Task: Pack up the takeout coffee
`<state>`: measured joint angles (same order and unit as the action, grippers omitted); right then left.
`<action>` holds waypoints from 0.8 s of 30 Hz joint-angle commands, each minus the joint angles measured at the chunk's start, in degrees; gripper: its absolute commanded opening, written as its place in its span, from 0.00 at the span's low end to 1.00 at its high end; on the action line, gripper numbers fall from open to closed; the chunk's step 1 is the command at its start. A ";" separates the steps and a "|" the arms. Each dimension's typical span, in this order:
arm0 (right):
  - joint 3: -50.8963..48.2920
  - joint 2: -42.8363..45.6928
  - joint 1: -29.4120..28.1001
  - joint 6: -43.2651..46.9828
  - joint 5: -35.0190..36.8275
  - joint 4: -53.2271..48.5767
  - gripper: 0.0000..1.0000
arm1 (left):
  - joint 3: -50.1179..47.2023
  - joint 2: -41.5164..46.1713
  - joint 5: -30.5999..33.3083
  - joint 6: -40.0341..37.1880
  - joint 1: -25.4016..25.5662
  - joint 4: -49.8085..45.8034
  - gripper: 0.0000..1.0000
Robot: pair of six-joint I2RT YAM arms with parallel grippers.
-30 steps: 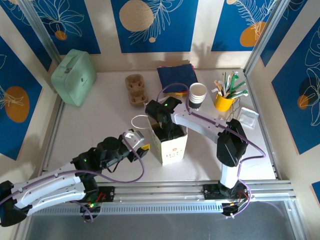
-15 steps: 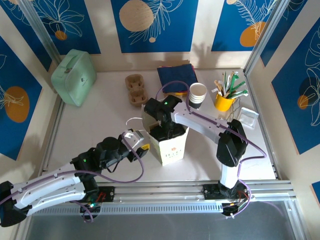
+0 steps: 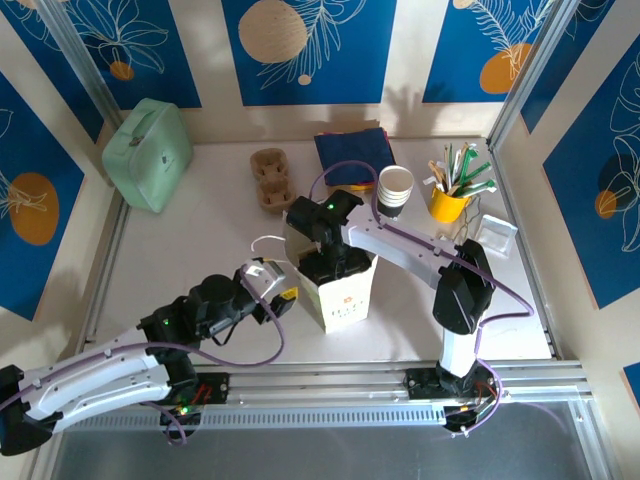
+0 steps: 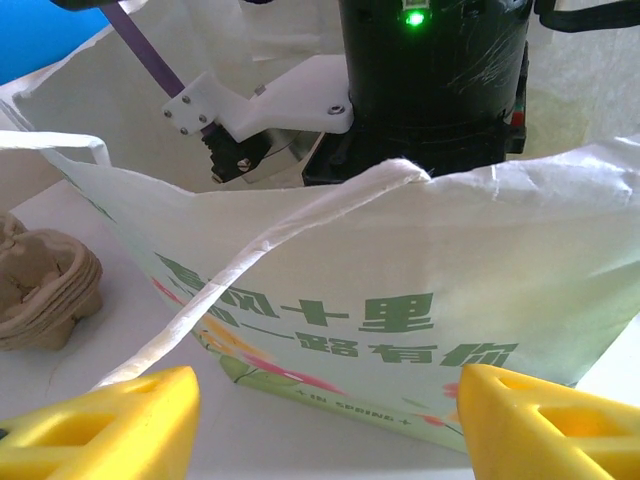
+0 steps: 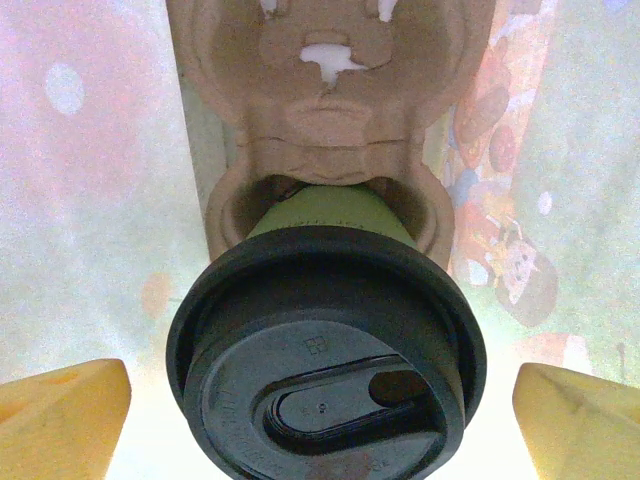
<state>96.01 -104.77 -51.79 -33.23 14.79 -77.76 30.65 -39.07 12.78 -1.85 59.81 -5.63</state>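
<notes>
Blue-patterned walls surround a white counter (image 3: 190, 250).

Change over the last second: the right arm has stayed at about the same depth in the paper bag (image 3: 345, 298) at counter centre. The bag's loop handle (image 3: 265, 240), at 10 o'clock of the bag, has shifted a little.

Reading: delivery looks complete. In the right wrist view the takeout coffee (image 5: 325, 350), a pale green cup under a black lid, stands upright in a socket of the pulp carrier (image 5: 330, 70) inside the bag.

Right tool (image 5: 320, 415): spread wide, with yellow fingers at 8 and 4 o'clock of the lid and clear of it. It holds nothing. Next is likely a straight lift out, minding the bag walls.

Left tool (image 4: 325, 415): also wide and carrying nothing, at 9 o'clock of the bag and facing its printed side. Whether it touches the bag, cannot tell.
</notes>
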 commanded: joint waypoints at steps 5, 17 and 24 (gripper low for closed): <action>4.68 1.59 -0.48 -0.12 1.25 -3.21 0.99 | 2.55 -0.43 0.33 -0.09 0.34 -1.34 0.69; 7.15 1.32 0.05 0.26 1.13 -3.86 1.00 | 3.35 -1.26 0.47 -0.52 0.38 -1.56 0.69; 8.78 1.13 0.22 0.45 1.21 -4.63 0.98 | 3.40 -1.32 0.41 -0.70 0.39 -1.34 0.69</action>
<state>102.50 -104.77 -51.72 -32.99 16.10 -80.40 32.14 -40.62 12.73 -2.00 59.81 -6.92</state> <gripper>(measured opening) 0.987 0.694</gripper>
